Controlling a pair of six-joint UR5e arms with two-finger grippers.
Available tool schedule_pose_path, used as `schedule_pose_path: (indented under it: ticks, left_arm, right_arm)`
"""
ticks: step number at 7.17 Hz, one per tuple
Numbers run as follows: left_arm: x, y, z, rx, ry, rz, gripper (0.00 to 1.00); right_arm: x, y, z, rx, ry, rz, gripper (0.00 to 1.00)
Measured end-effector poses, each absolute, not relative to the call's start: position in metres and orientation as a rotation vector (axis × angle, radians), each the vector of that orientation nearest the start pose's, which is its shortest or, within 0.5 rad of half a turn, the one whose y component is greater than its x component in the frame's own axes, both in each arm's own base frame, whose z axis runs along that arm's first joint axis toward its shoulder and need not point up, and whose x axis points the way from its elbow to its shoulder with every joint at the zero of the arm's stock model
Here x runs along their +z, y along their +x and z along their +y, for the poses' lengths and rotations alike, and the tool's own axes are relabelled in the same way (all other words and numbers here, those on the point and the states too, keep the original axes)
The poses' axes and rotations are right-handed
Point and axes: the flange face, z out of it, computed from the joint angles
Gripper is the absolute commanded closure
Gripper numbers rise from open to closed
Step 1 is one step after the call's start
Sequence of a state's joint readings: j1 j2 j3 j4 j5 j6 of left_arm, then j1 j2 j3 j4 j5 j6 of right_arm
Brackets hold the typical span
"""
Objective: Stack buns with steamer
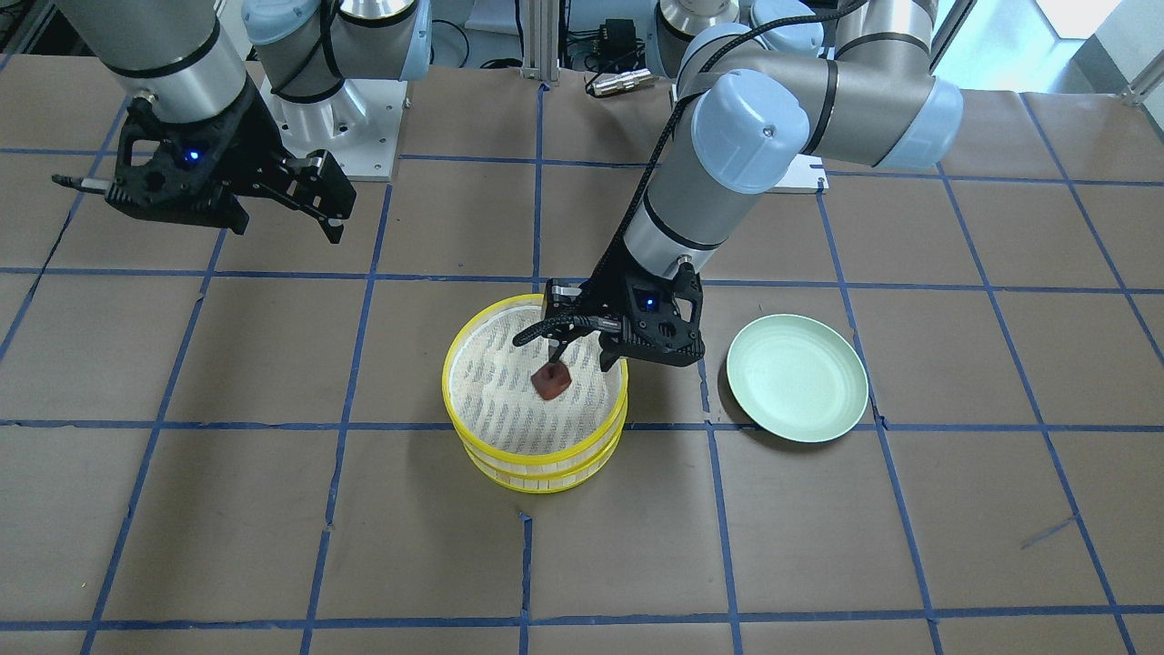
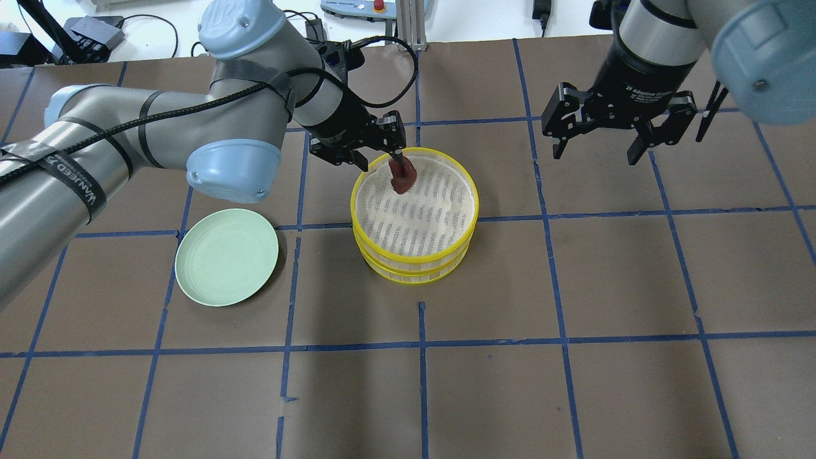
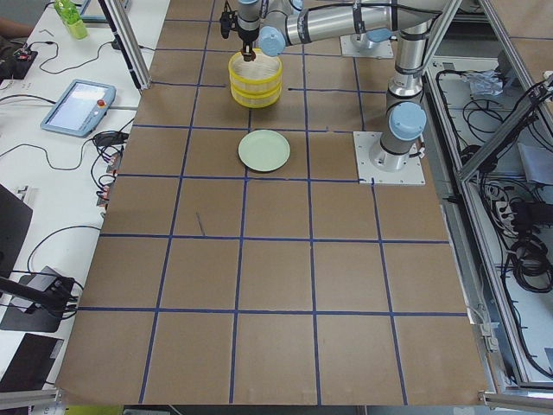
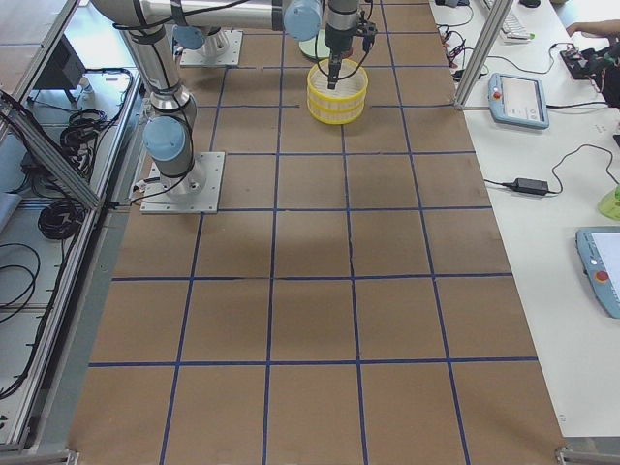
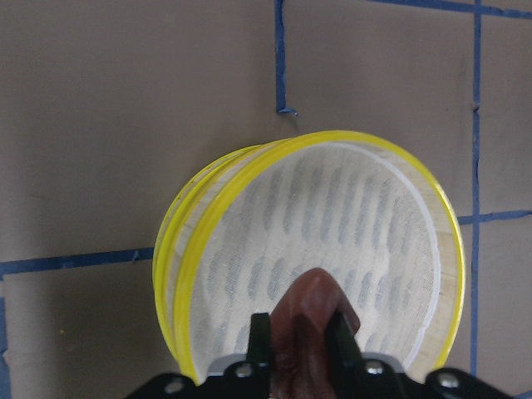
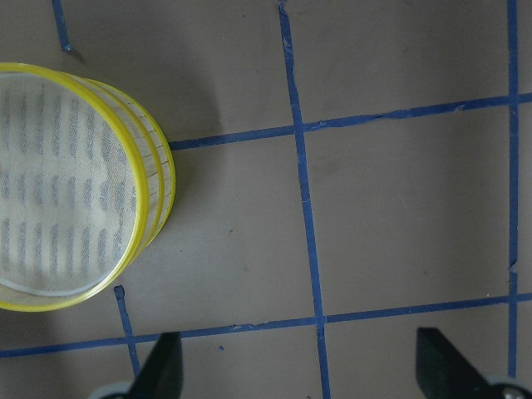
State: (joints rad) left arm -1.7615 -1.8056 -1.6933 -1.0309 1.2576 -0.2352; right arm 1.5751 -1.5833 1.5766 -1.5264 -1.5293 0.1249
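Two yellow-rimmed steamer trays [image 2: 414, 220] stand stacked in the middle of the table, also seen in the front view [image 1: 535, 400] and both wrist views [image 5: 332, 241] [image 6: 75, 183]. My left gripper [image 2: 398, 167] is opening and letting go of the reddish-brown bun [image 2: 402, 178] [image 1: 551, 381] [image 5: 309, 312] over the top tray's white liner, near its rim. The white bun is out of view. My right gripper [image 2: 617, 143] [image 1: 332, 218] is open and empty, hovering to the right of the steamer.
A pale green plate [image 2: 227, 256] [image 1: 797, 377] lies bare on the table on my left side of the steamer. The brown table has blue tape grid lines. Cables and arm bases sit at the far edge.
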Motion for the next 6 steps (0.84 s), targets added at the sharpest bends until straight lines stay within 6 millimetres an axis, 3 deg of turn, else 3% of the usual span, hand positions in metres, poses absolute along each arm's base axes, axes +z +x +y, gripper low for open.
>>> schedule_pose_path:
  ticks: [2,4,5,6]
  left_arm:
    - [0.371,-0.271,-0.537,-0.238,0.005,3.46,0.0]
    - [0.382,-0.254,-0.534,-0.276,0.172,3.311,0.0]
    - [0.395,-0.234,-0.529,-0.243,0.247,3.231,0.0]
    - [0.41,-0.198,-0.527,-0.202,0.277,3.18,0.0]
  right_arm:
    - [0.495,0.139,-0.475,0.045,0.183,3.099,0.0]
    - [0.498,0.139,-0.473,0.037,0.176,3.098,0.0]
    - [0.5,0.139,-0.472,0.031,0.172,3.099,0.0]
    - [0.501,0.139,-0.472,0.026,0.168,3.098,0.0]
